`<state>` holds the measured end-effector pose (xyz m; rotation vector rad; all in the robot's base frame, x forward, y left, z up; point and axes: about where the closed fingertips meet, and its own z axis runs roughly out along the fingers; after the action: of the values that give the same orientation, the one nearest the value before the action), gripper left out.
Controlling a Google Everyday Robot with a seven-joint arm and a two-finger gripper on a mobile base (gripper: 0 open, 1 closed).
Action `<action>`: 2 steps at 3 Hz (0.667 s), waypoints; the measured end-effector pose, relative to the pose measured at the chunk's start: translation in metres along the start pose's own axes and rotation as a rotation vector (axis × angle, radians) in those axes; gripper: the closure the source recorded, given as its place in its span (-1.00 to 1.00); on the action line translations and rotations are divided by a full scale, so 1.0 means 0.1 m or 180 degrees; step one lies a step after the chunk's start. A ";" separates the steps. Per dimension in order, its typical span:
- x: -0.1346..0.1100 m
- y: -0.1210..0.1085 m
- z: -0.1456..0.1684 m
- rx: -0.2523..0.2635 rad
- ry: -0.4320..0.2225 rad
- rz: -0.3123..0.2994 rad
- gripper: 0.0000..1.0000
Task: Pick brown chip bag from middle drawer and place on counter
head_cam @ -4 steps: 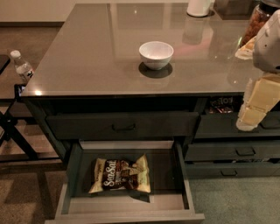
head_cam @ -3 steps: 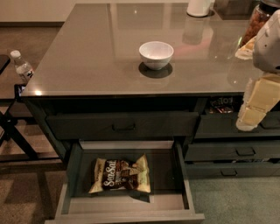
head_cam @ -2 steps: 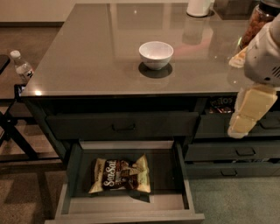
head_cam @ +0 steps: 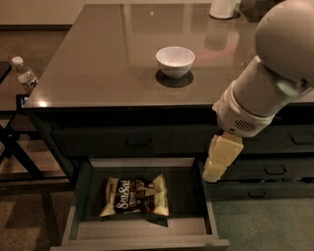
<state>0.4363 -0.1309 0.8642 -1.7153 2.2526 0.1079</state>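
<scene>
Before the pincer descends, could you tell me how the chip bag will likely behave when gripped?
The chip bag looks crinkly, so probably light and apt to crumple. Lying flat in the drawer, it shouldn't roll. The pincer hangs near the drawer's right wall.

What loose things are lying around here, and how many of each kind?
Bowls: 1, the white bowl on the counter.
Chip bags: 1, the brown chip bag in the open middle drawer.
Bottles: 1, a water bottle left of the counter.
White containers: 1, at the counter's far edge.
Total: 4.
The gripper hangs at the drawer's right side.
</scene>
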 end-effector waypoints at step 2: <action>-0.04 0.11 0.33 -0.0118 -0.0115 0.0077 -1.00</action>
<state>0.4330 -0.1158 0.8322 -1.6911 2.2592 0.1855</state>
